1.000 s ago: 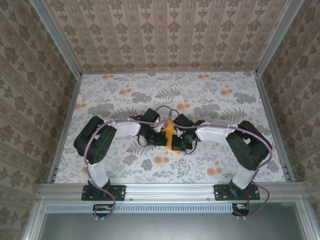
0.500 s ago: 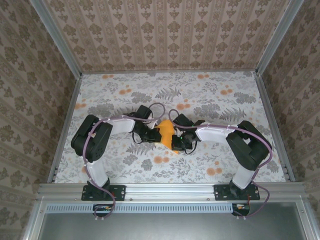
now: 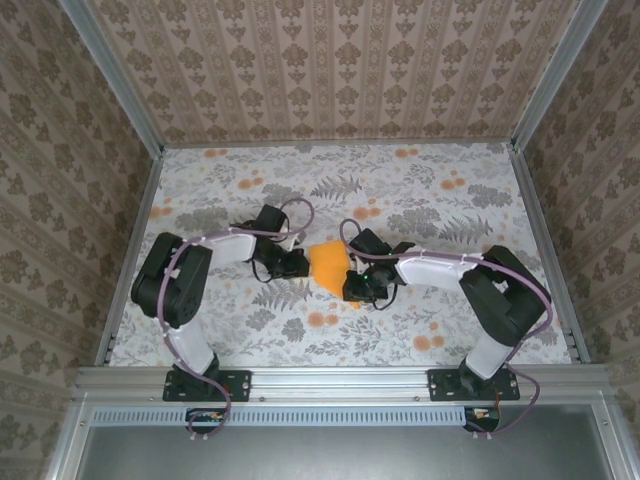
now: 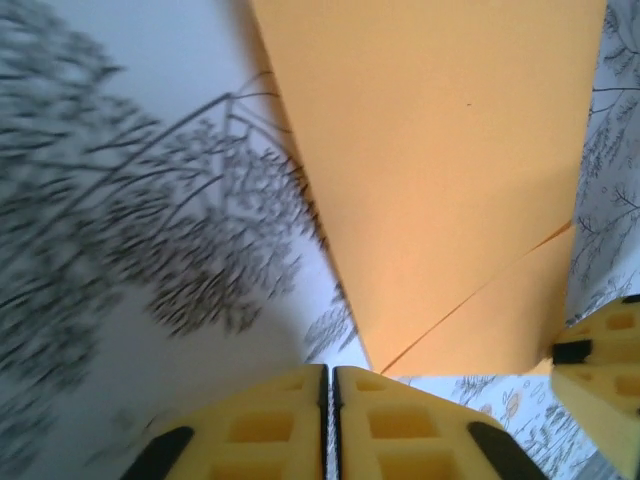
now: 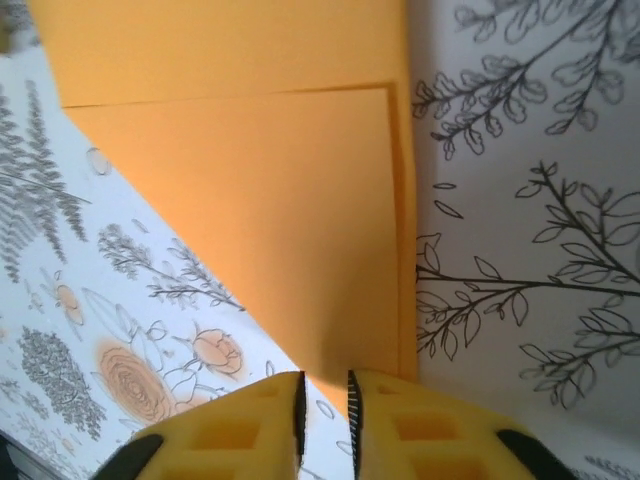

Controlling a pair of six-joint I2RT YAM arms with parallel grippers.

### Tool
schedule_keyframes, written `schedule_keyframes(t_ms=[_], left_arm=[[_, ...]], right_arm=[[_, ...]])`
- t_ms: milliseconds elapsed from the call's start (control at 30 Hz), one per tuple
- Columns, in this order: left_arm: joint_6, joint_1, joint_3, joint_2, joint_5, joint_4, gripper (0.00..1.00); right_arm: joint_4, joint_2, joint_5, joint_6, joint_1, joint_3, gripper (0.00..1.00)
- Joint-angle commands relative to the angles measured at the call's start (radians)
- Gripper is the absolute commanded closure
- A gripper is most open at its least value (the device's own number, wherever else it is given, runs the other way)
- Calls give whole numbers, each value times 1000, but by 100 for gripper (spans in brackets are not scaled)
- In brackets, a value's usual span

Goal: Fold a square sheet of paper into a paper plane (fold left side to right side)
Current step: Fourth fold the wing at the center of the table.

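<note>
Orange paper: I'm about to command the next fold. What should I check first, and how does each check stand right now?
1. Position: paper lies between both end effectors. Ok.
2. Left end effector: jaws nearly together, nothing between them, paper just ahead. Ok.
3. Right end effector: paper corner runs into its narrow gap. Whether it is gripped: cannot tell.
4. Layer edges flush: in the right wrist view the upper layer sits slightly inside the one beneath. Not ok.
5. Paper flat on the cloth: cannot tell.
</note>
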Motion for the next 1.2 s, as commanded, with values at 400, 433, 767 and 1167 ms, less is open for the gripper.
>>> schedule_keyframes(t_ms=[400,433,767,1167], left_arm=[[-306,-30,-199,-238,28,223,49],[-313,-37,-198,-223,28,236,48],[-360,-76,-119,-72,57,326,52],[-432,-94,-76,-63,113,392,74]], right_arm=[[18,-118,165,-349,-33,41,29],[28,-124,165,-355,-34,33,28],[96,-219,229,-405,42,-74,31],[142,-132,354,-440,182,-59,34]])
